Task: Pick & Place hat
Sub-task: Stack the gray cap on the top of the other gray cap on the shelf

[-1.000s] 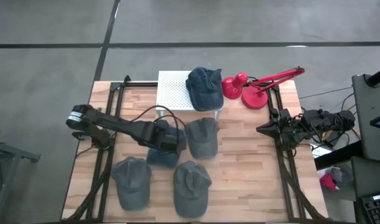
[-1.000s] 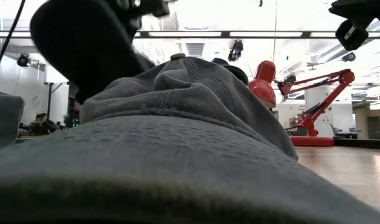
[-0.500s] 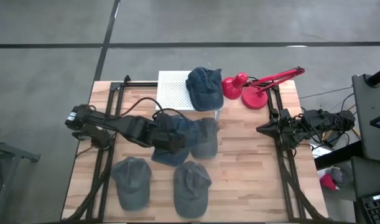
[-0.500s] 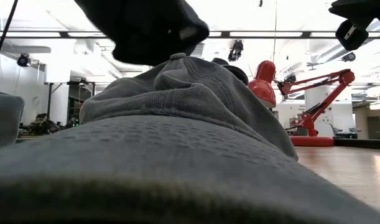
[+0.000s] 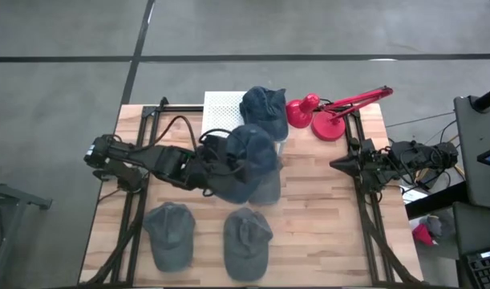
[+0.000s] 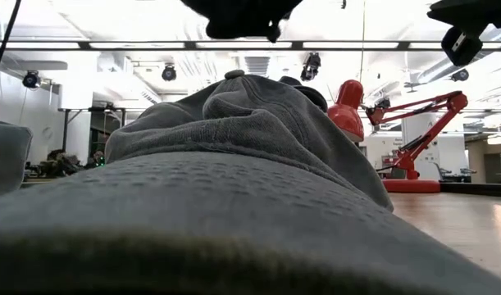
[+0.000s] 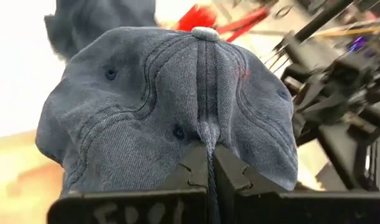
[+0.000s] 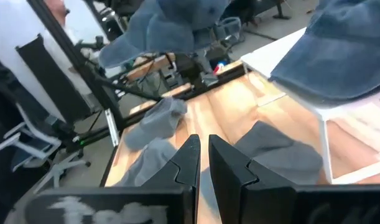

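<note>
My left gripper (image 5: pixel 214 165) is shut on a blue denim cap (image 5: pixel 249 156), held in the air near the table's middle, just in front of a white rack (image 5: pixel 225 116). The cap hangs over a grey cap (image 5: pixel 267 189) that lies on the table. In the left wrist view the blue cap (image 7: pixel 177 93) fills the picture ahead of my fingers. In the low view only its underside (image 6: pixel 234 10) shows at the top. A second blue cap (image 5: pixel 265 112) rests on the rack's right end. My right gripper (image 5: pixel 334 166) waits shut and empty at the table's right edge. My left gripper pinches a raised fold of the crown along its middle seam (image 7: pixel 206 138), near the cap's lower edge, between its two fingers. The fingers come about level from the table's left. The cap is lifted clear of the table, its top button pointing away from the gripper.
Two more grey caps (image 5: pixel 168 233) (image 5: pixel 246 241) lie near the table's front edge. One of them (image 6: pixel 234 188) fills the low view. A red desk lamp (image 5: pixel 329 112) stands at the far right, beside the rack. Bare wood lies at the right front.
My left gripper has risen and gone toward the table's right and far edge, toward the rack, still shut on the blue cap. The cap has been carried up from beside the grey caps and now hangs over the middle grey cap.
</note>
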`<state>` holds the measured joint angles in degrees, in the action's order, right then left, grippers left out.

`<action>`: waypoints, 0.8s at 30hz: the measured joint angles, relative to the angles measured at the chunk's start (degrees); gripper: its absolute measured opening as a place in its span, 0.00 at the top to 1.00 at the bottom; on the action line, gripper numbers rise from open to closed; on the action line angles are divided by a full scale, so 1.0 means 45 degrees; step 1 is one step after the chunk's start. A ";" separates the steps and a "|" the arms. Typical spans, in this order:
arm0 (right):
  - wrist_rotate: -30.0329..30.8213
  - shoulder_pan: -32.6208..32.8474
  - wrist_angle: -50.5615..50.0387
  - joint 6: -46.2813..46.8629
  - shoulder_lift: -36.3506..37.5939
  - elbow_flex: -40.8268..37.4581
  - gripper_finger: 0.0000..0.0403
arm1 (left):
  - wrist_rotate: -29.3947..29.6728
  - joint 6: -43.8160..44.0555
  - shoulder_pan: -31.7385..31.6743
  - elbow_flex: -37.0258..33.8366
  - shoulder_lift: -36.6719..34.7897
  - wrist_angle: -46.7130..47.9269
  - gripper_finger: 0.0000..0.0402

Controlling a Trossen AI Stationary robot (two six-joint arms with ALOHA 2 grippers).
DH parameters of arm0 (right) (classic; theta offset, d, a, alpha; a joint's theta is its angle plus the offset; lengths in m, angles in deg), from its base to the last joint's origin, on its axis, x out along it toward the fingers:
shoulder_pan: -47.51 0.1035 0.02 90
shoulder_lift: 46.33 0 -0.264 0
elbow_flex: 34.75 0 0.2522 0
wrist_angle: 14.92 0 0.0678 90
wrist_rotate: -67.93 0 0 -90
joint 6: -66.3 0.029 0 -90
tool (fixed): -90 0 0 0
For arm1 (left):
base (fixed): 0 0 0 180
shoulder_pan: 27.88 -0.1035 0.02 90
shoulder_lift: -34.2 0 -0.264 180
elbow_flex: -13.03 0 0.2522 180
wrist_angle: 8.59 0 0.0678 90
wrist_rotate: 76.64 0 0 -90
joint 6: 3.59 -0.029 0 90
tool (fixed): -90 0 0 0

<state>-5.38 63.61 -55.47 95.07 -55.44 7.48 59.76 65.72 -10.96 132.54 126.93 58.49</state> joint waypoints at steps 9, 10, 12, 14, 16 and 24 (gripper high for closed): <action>-0.0004 0.0001 0.3329 -0.1222 -0.1612 0.0021 0.92 | 0.2211 -0.2209 -0.0172 0.0000 0.0005 -0.1577 1.00; -0.0003 0.0001 0.3674 -0.1563 -0.1907 0.0076 0.92 | 0.2334 -0.2593 -0.0234 0.0000 0.0005 -0.1823 1.00; 0.0073 0.0000 0.4162 -0.2233 -0.2489 0.0334 0.90 | 0.2609 -0.3443 -0.0382 0.0000 0.0005 -0.2552 1.00; 0.0387 0.0001 0.4189 -0.2577 -0.3083 0.0749 0.88 | 0.2929 -0.4472 -0.0578 0.0000 0.0068 -0.3479 1.00; 0.0671 0.0000 0.4146 -0.2872 -0.3594 0.1175 0.86 | 0.3184 -0.5669 -0.0799 0.0000 0.0193 -0.4556 1.00; 0.2226 0.0001 0.4114 -0.4598 -0.4917 0.2952 0.74 | 0.3231 -0.8190 -0.1745 0.0000 0.0840 -0.6747 1.00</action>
<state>4.63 63.61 -36.96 74.38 -77.56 20.76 74.30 28.86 -18.81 132.54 130.70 28.13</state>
